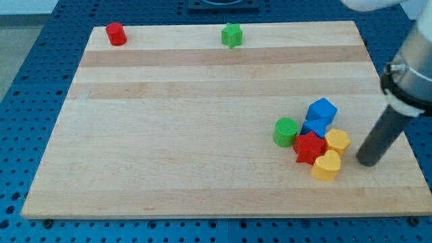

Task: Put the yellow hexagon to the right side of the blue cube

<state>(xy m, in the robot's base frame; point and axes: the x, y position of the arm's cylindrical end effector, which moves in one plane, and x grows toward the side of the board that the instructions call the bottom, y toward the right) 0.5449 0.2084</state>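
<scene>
Wooden board (202, 135): pale, planked, laid on a blue perforated table (40, 40); eight blocks are carried on it.

Red cylinder (116, 34): set near the board's top-left corner, well apart from the rest.

Green star (231, 35): set at the view's top edge of the board, near the middle.

Cluster, lower right of the board:
- blue cube (322, 111): placed at the cluster's top; a second blue block (312, 127), shape not made out, is seen just below it, partly hidden;
- green cylinder (286, 131): placed at the cluster's left, just beside the red star;
- red star (310, 148): placed in the middle, touching its neighbours;
- yellow hexagon (337, 141): found below and slightly to the view's right of the blue cube, touching the red star;
- yellow heart (327, 166): placed at the cluster's bottom, just under the hexagon.

Rod: dark, straight, slanted, descending from the view's upper right; my tip (367, 162) is set on the board just to the view's right of the yellow hexagon and yellow heart, near both but apart from them.

Pincer: not fitted to this arm; nothing is gripped.
</scene>
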